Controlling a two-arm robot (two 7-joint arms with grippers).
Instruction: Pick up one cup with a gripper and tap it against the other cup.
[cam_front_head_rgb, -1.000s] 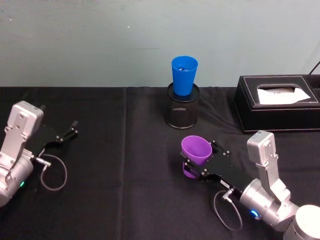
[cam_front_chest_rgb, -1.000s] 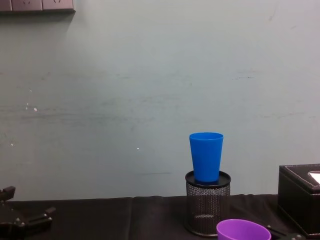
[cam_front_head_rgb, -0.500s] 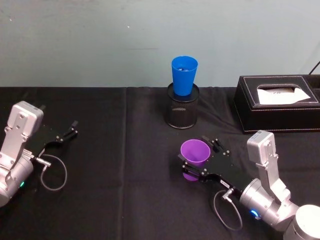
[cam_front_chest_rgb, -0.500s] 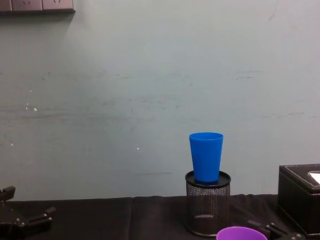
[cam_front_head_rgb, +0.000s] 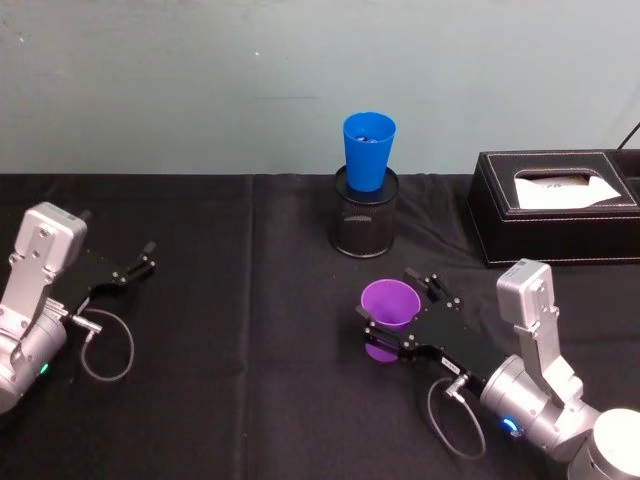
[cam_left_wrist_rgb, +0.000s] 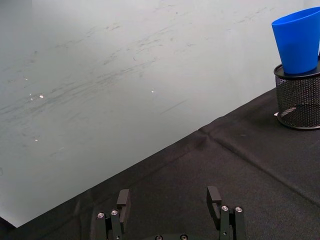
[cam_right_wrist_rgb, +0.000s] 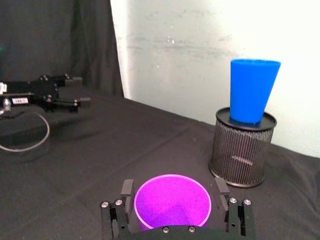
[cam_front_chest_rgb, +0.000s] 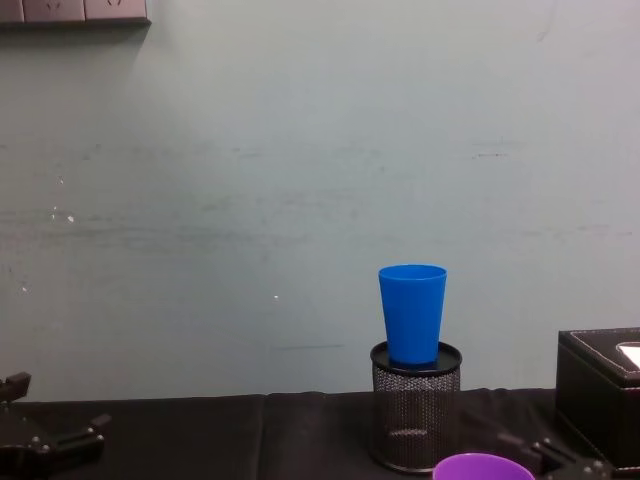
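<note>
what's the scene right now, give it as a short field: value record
purple cup: upright on the black table, between the fingers of the right end effector
right end effector fingers: open, one on each side of the cup, with gaps showing in the right wrist view
blue cup: upright, standing on the top of the black mesh holder near the wall
left end effector: open, low over the table on the left, holding nothing
tissue box: black, on the table's right side
</note>
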